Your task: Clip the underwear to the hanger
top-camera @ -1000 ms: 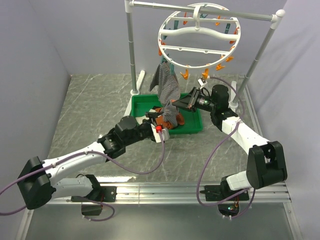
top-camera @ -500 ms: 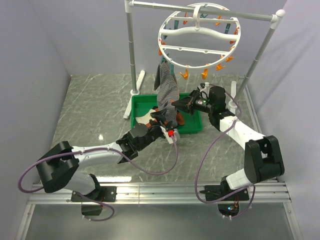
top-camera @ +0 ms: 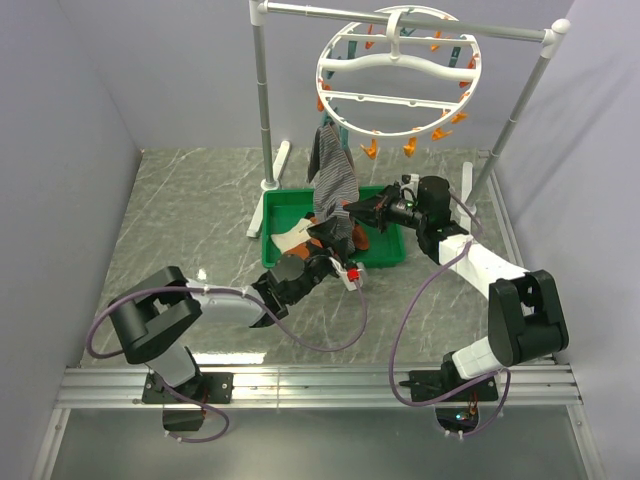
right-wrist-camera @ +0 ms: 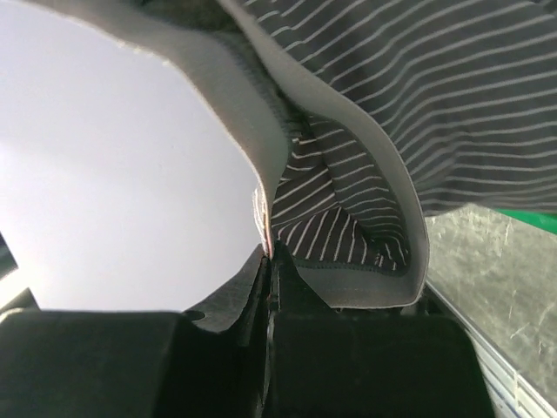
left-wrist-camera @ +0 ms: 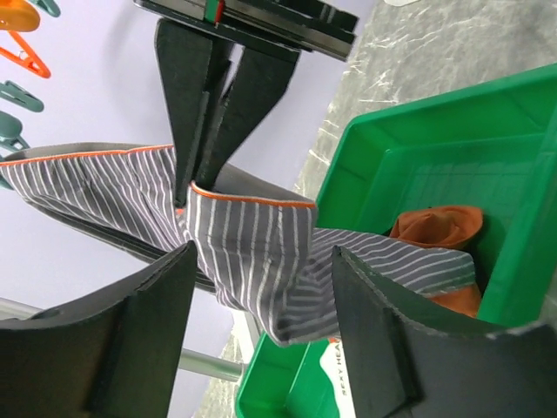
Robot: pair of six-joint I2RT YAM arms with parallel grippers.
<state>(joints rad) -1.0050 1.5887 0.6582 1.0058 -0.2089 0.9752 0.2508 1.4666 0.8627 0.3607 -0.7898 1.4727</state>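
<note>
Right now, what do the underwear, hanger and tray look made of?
Underwear: soft knit cloth, matte; it drapes and folds. Hanger: likely moulded plastic, white, smooth; thin rigid ring and bars. Tray: probably hard plastic, green, slightly glossy; light sheen on its walls.

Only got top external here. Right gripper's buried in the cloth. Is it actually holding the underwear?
Observer: Yes. In the right wrist view the right gripper is shut on the grey waistband of the underwear.
Operator: Left one closed on it too?
Observer: No. The left wrist view shows the left gripper open, with the striped cloth hanging just beyond its fingers and not pinched.
Operator: Does the cloth hang free below that?
Observer: No. Its lower end rests on the orange-rust garment inside the green tray.
</note>
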